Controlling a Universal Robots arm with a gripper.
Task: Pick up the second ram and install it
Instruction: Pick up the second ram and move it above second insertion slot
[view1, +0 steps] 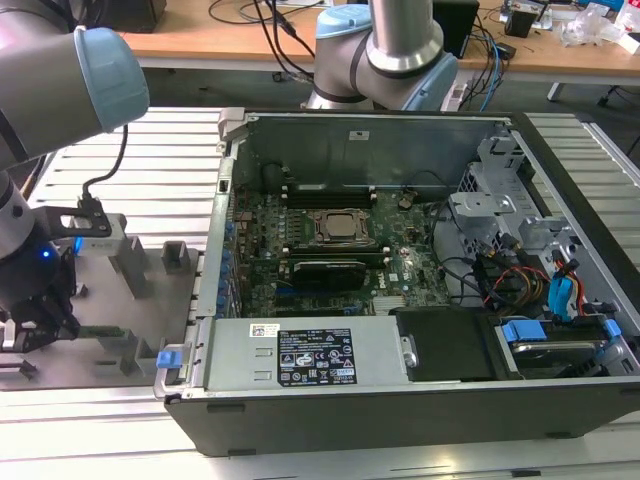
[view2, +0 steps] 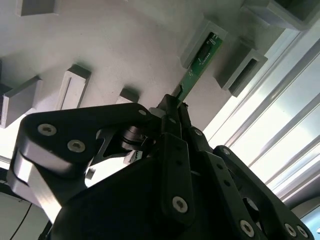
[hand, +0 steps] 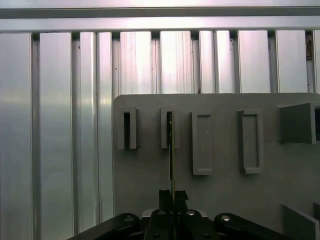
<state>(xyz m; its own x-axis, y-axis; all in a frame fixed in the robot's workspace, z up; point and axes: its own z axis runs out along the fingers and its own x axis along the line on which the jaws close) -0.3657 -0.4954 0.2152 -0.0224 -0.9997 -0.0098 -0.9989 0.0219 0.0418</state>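
We see the thin, long green circuit-board stick, the second ram (view2: 199, 64), with its long axis level above the flat grey base plate (hand: 145, 180). One end sits in the black two-fingered gripper (view2: 175, 107), and the other points away into the slot of a grey plastic holder block (view2: 200, 37). In the exterior view the stick runs from the gripper toward that view's right, where the open black computer case (view1: 420, 415) stands. The gripper's fingers are closed tight on the stick's near end. Its face is green with small pale markings; we cannot make out chips. In the first wrist view the second ram (hand: 171, 155) shows edge-on, as a thin line. The fingers hide its gripped end, but its far tip is in plain view.
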